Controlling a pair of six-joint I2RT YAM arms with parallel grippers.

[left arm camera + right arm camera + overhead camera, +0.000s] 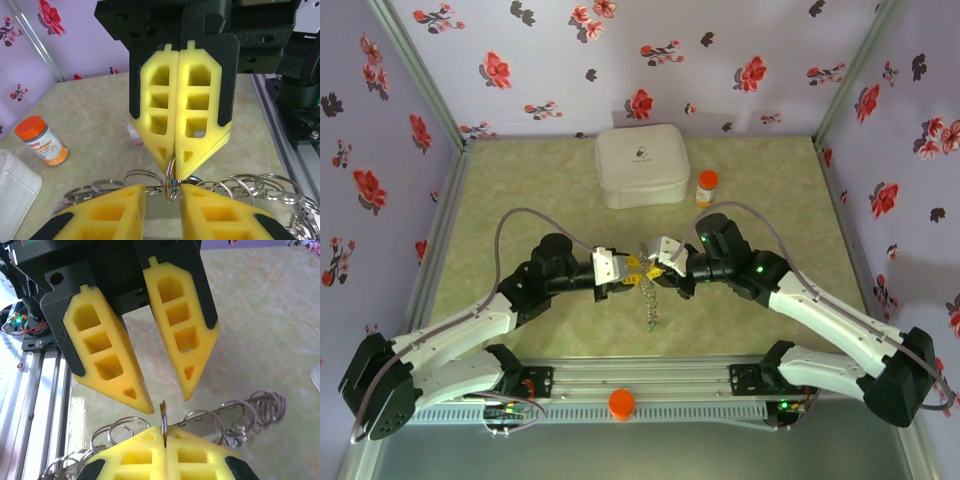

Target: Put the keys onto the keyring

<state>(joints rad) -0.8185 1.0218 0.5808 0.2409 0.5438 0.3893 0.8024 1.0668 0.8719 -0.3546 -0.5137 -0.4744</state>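
right gripper (165,434) pressed together, pinching 1 upright ring of the keyring (227,415), left gripper (168,401) slightly spread, tips either side of that ring, remaining rings hanging well above green table (260,315), mid-table between the 2 arms

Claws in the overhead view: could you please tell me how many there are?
2. The left claw and the right claw meet tip to tip near the centre, at the keyring, with the right one pinching one of its rings.

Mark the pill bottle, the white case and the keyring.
pill bottle (45,144): left wrist view, on its label.
white case (642,160): top external view, lid centre.
keyring (163,412): right wrist view, the upright ring seen edge-on.
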